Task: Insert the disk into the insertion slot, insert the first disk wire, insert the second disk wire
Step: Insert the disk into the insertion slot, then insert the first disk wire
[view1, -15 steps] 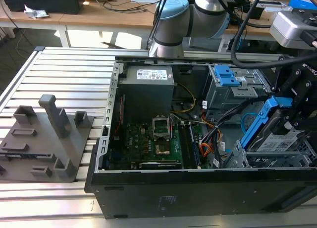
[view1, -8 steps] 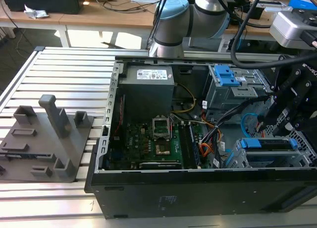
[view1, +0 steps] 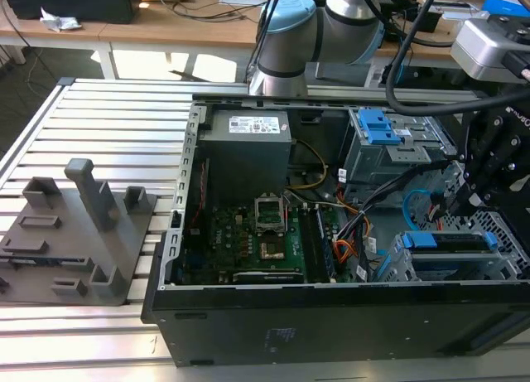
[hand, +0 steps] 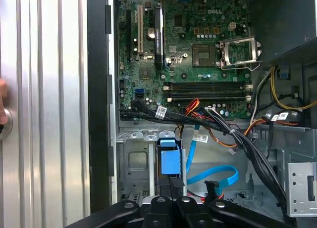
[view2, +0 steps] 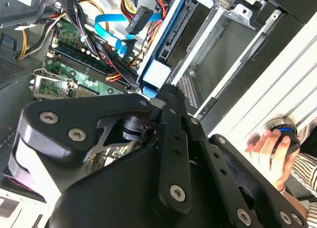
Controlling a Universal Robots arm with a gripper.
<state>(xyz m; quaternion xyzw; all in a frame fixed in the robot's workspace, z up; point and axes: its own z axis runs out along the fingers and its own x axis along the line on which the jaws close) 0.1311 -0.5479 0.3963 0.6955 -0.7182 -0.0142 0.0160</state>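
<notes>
End effector: black linkage, clenched beside the blue carrier.
Disk: seated in perforated grey sheet-metal insertion slot.
Second disk wire: flat blue ribbon, curled.

In the first wrist view the disk is viewed end-on, its body hidden inside the insertion slot. In the exterior view the hand is cut by that view's right edge, and the ends of the second disk wire are lost among dark cables.
</notes>
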